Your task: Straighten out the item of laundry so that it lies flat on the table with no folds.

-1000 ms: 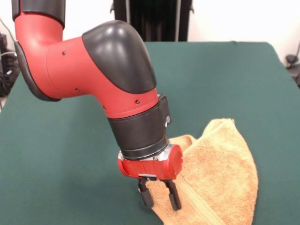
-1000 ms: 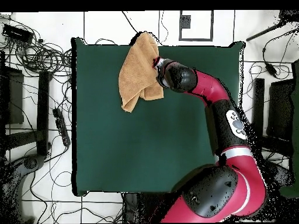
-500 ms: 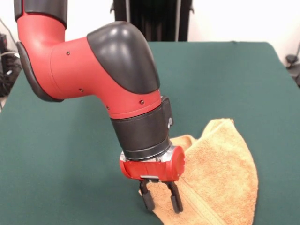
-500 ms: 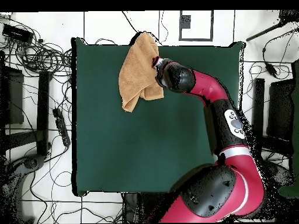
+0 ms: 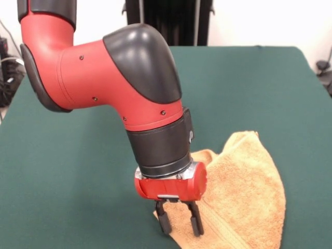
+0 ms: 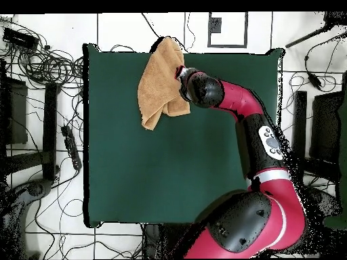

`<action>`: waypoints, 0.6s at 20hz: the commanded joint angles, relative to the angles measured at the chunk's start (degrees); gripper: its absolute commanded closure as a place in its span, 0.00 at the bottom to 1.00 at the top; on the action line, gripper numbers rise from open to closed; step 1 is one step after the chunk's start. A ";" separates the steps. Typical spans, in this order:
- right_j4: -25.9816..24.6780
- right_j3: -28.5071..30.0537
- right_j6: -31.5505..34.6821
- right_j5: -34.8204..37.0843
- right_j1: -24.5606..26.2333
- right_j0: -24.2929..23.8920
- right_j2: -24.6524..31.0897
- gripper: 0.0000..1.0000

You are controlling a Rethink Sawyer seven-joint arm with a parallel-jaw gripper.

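Observation:
The orange-yellow towel (image 5: 244, 192) lies folded and bunched on the green table (image 5: 78, 155), at the near right in the front view, and runs off the picture's bottom edge. A woven band shows near its lower left edge. My gripper (image 5: 180, 226) points down with its two black fingers apart, straddling the towel's left edge just above the cloth; it holds nothing. In the overhead view the towel (image 6: 159, 81) lies at the table's (image 6: 169, 169) top edge with one corner over the rim, and the wrist (image 6: 196, 88) covers the fingers.
The arm's red and black elbow (image 5: 104, 78) fills the left middle of the front view. Cables and stands (image 6: 41, 68) lie on the floor around the table. The pedestal's black column (image 5: 168, 21) stands behind the table's far side.
The arm has shifted slightly right. The fingers stay apart. The towel has not moved.

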 commanded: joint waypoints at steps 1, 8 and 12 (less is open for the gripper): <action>-3.04 1.22 -5.46 3.45 3.61 3.45 -1.25 0.00; -2.66 0.89 -5.41 4.89 3.51 3.60 -1.28 0.00; -3.17 0.76 -5.03 3.92 3.21 3.87 -1.63 0.00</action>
